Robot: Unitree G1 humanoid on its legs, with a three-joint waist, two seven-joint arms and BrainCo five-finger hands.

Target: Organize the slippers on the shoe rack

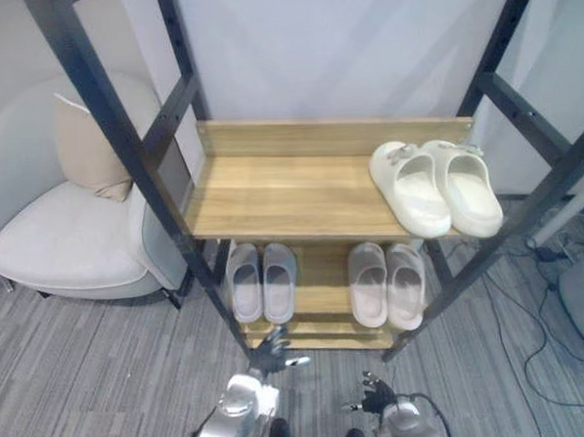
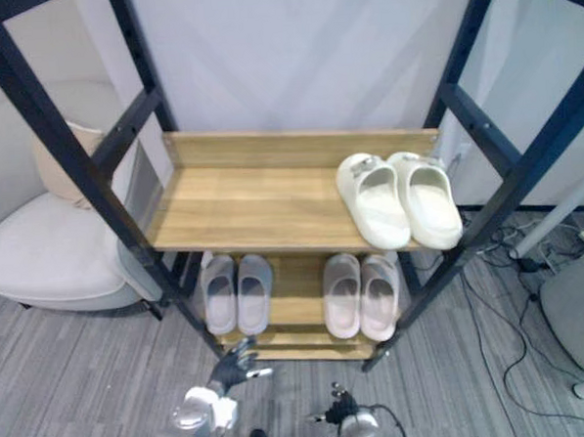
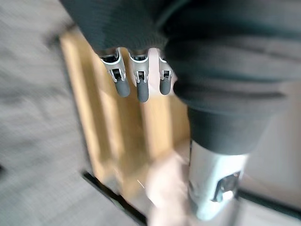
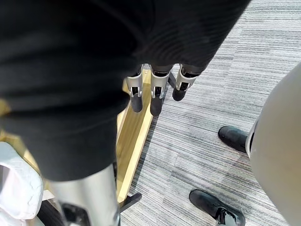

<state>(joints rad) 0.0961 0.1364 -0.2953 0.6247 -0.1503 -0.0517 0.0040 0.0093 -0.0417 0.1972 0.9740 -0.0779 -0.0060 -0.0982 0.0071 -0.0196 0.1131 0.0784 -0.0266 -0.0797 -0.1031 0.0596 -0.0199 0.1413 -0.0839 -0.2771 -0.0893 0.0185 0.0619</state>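
Empty, fingers relaxed, the left hand (image 1: 270, 354) and right hand (image 1: 378, 397) hover by the shoe rack (image 1: 271, 195), where a careless reach could scatter grey slippers (image 1: 245, 285).

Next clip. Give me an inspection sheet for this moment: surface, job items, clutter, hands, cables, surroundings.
Surface: wooden shoe rack in a black frame; upper shelf mostly bare, lower shelf holds two pairs.
Job's things: white slippers side by side at the upper shelf's right end; grey slippers at lower left, pink slippers at lower right, each paired.
Clutter: nothing seen.
Hands: left hand open, low in front of the rack, holding nothing; right hand open beside it, empty.
Cables: loose cables on the floor right of the rack.
Surroundings: grey carpet; pale armchair with a cushion left of the rack.
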